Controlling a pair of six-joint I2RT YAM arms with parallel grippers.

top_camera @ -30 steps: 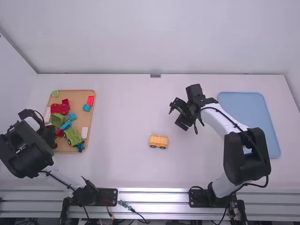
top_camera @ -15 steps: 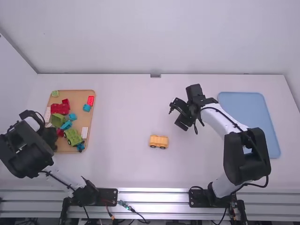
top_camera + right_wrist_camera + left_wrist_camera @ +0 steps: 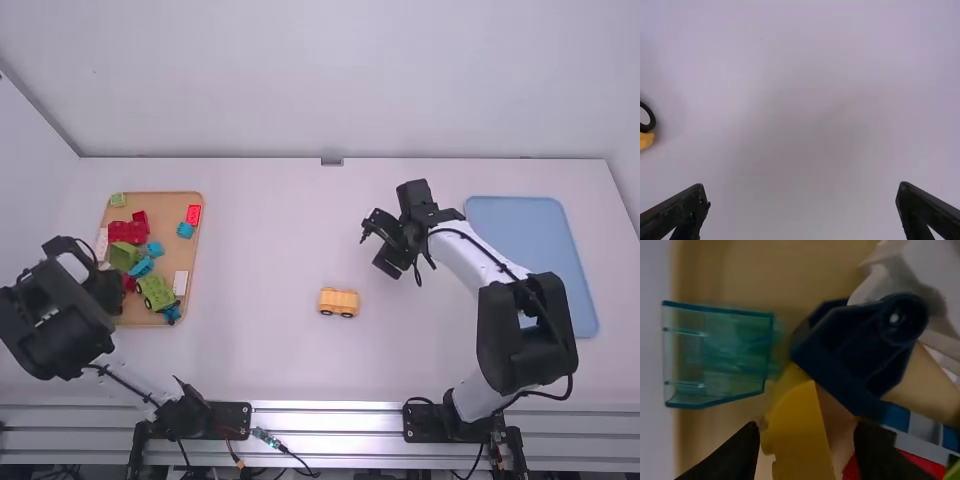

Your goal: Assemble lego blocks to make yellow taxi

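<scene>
In the high view my left gripper (image 3: 112,295) is low over the tan tray's near left part. A yellow block (image 3: 799,432) lies between the open fingers of my left gripper (image 3: 807,442) in the left wrist view; a gap shows beside the right-hand finger. The yellow car base (image 3: 339,302) with black wheels stands on the table near the middle. My right gripper (image 3: 376,232) is over the table beyond and to the right of that base. The right wrist view shows my right gripper (image 3: 803,200) wide open above bare table, with the base's end (image 3: 646,140) at the edge.
The tan tray (image 3: 180,198) holds several red, green, blue and white blocks. Close to the yellow block are a clear teal piece (image 3: 717,354) and a dark blue piece (image 3: 855,350). A blue tray (image 3: 520,215) lies at the right, partly behind the right arm.
The left arm's wrist has turned very slightly over the tan tray. The right arm and the yellow car base have stayed still.
</scene>
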